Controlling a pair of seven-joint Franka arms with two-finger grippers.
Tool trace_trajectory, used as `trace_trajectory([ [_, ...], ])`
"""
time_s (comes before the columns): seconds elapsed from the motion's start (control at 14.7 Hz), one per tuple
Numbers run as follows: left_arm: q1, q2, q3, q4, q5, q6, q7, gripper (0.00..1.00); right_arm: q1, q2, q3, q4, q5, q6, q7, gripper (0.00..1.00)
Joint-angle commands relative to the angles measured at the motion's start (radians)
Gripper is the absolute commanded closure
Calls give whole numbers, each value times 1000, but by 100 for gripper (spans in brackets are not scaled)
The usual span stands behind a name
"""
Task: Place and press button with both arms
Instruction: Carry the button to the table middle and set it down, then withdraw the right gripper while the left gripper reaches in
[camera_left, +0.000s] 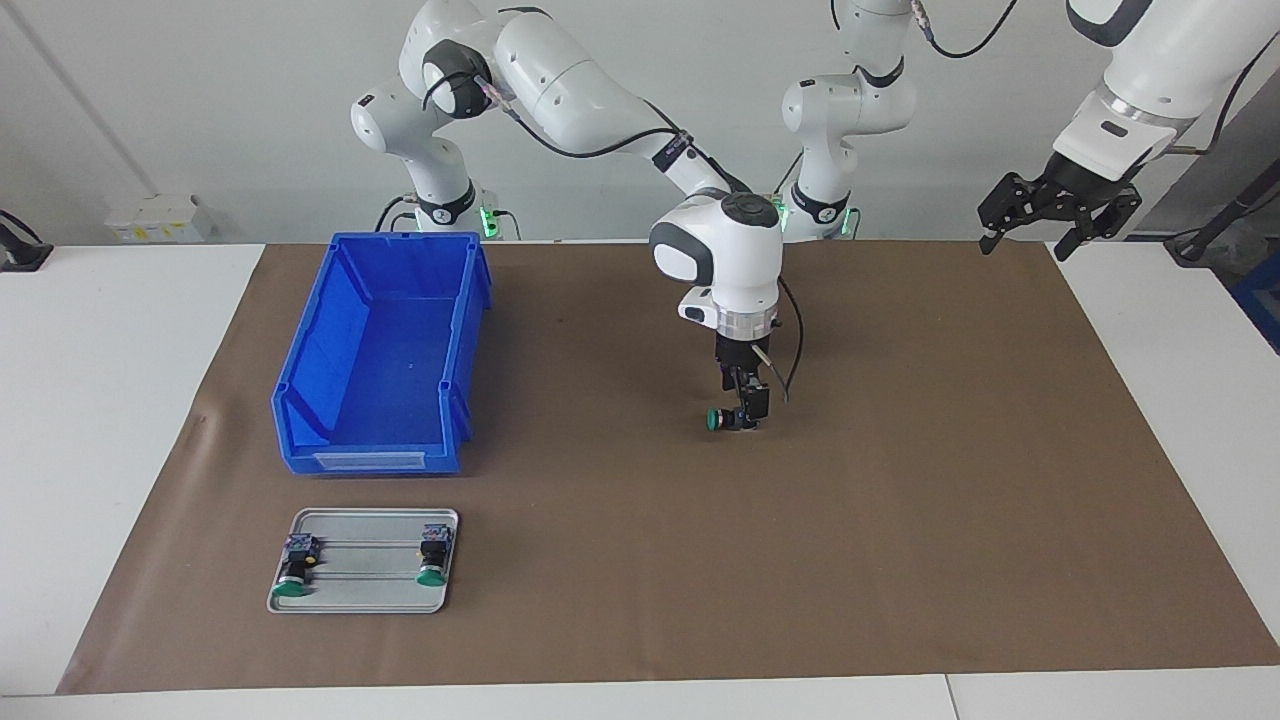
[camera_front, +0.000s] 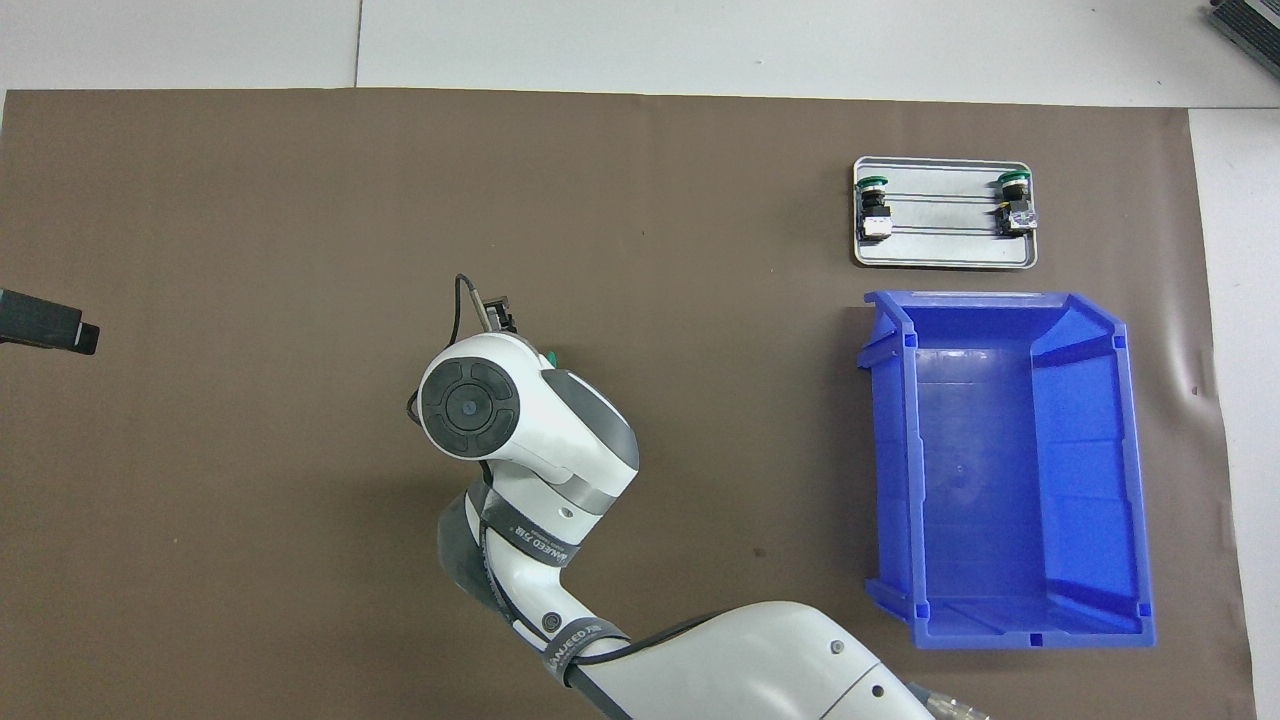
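Left gripper (camera_left: 1030, 238) waits, spread, raised over the mat's (camera_left: 900, 500) corner at the left arm's end. The bin (camera_left: 465, 330) stands near the right arm's base.

At mid-mat the right gripper (camera_left: 745, 408) is low, at the button (camera_left: 716, 419), which lies on its side. Whether it is gripped or released cannot be told.

Judged step: placing. Next, pressing calls for the cap to be reachable.

Open mat lies all round. The tray (camera_left: 365, 606) is farthest, well apart.
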Motion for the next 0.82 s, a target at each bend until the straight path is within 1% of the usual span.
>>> trace_trajectory([
  [0.0,5,-25,-3,-26,16,-7,-4,0,-44,-137,4,-62,-8,-57,-117,0],
  [0.14,5,-25,-3,-26,16,-7,-4,0,-96,-230,4,-82,1,-120,-228,0],
  [0.27,5,-25,-3,-26,16,-7,-4,0,-165,-301,4,-89,19,-169,-379,0],
  [0.55,5,-25,-3,-26,16,-7,-9,0,-318,-388,4,-89,70,-256,-767,0],
  [0.75,-19,-26,-12,-26,16,-9,-4,0,-466,-461,4,-91,163,-327,-1077,0],
])
